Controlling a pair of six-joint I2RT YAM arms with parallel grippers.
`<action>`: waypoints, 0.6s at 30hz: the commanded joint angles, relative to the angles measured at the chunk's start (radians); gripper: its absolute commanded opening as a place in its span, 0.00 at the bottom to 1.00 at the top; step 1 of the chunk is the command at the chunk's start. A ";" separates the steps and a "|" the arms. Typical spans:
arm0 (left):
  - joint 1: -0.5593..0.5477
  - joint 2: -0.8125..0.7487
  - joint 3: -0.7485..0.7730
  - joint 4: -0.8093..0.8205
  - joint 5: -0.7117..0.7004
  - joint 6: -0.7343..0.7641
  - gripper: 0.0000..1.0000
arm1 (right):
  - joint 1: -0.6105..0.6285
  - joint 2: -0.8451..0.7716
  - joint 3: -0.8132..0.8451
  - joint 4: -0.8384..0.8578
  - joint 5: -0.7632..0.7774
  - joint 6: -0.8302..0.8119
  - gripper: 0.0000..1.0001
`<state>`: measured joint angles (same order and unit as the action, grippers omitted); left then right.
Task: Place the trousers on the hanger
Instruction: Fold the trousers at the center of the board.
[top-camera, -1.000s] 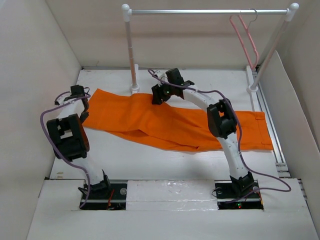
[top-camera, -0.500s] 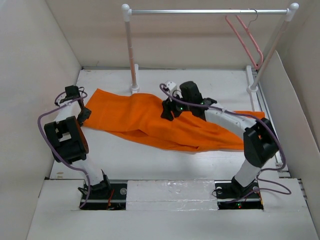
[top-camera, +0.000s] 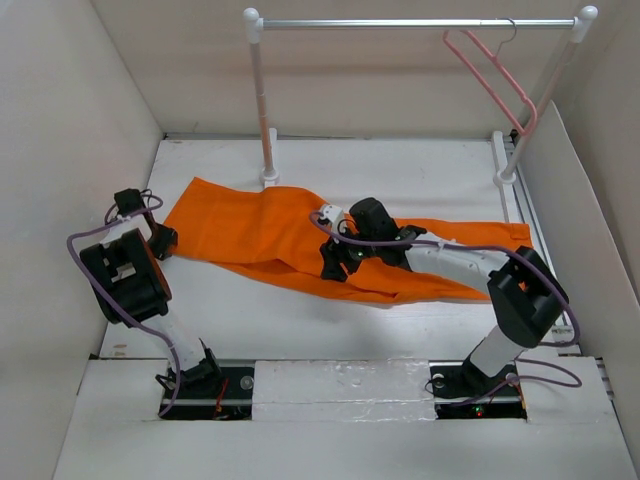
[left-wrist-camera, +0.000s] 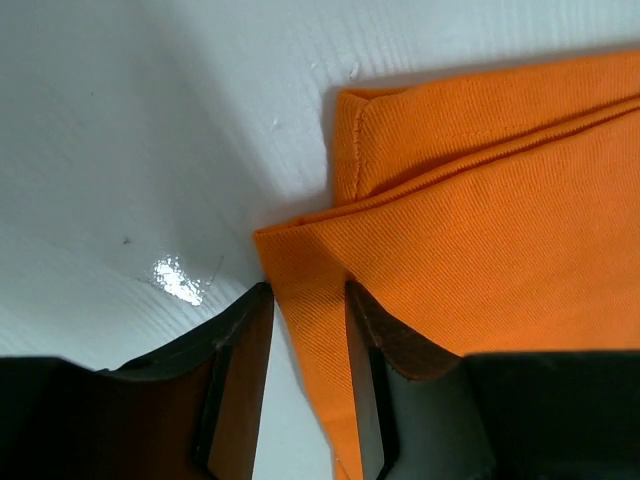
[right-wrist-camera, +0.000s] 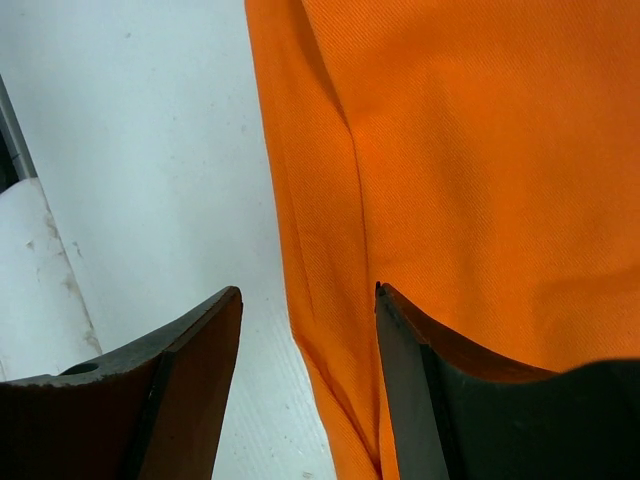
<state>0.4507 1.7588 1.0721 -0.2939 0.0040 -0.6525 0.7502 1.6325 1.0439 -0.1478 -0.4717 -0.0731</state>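
Swinging back from the far side, the right end effector (top-camera: 335, 262) now hovers, partly open and empty, over the near fold of the trousers (top-camera: 260, 225), which lie flat on the counter (top-camera: 400, 165). The left end effector (left-wrist-camera: 308, 290) has edged outward to a leg corner and sits half-closed astride the hem; I cannot tell whether it pinches. The lift looks unstarted, and the hanger (top-camera: 495, 75) hangs from the rail (top-camera: 400, 22), well apart.

Bright, even overhead light with soft, faint shadows. In the left wrist view a small glare spot shines on the table (left-wrist-camera: 150, 150) at eight o'clock; the fingers (left-wrist-camera: 235, 390) at six o'clock are dark and blurred
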 joint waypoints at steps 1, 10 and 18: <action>-0.001 0.034 0.000 0.024 0.021 0.001 0.31 | 0.000 -0.051 0.038 0.033 -0.021 -0.021 0.61; -0.001 -0.018 0.081 -0.010 0.007 0.008 0.00 | 0.009 -0.102 0.035 -0.027 0.001 -0.042 0.61; -0.001 -0.065 0.267 -0.042 -0.071 0.045 0.00 | -0.009 -0.112 0.015 -0.062 0.016 -0.056 0.61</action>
<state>0.4450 1.7512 1.2446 -0.3454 -0.0010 -0.6338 0.7517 1.5562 1.0462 -0.1932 -0.4675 -0.1051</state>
